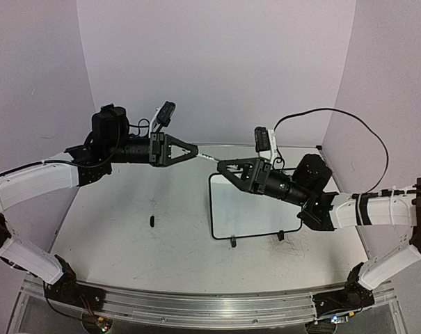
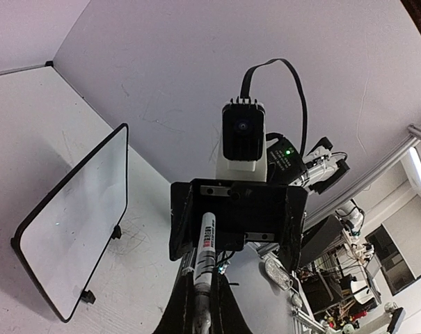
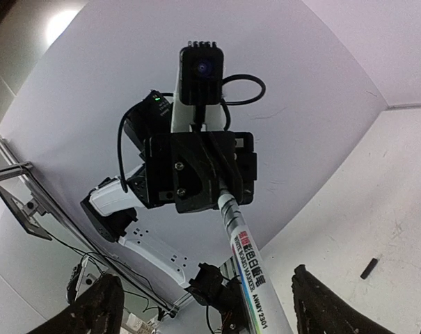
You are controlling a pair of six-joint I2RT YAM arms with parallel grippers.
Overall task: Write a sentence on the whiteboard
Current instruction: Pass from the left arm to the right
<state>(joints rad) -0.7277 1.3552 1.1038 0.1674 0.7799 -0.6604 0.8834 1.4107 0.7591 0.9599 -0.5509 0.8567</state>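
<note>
White table, arms raised tip-to-tip, left jaws gripping marker, right jaws wide

Pale lilac panels are closing this place in: the back wall is standing at twelve o'clock, with the left panel at nine and the right panel at three angling in to meet it. The white, faintly scuffed table is filling the middle, and a metal rail is running along its edge at six o'clock. Past the panels, at three o'clock in the left wrist view, a long ceiling light is glowing above cluttered lab benches.
</note>
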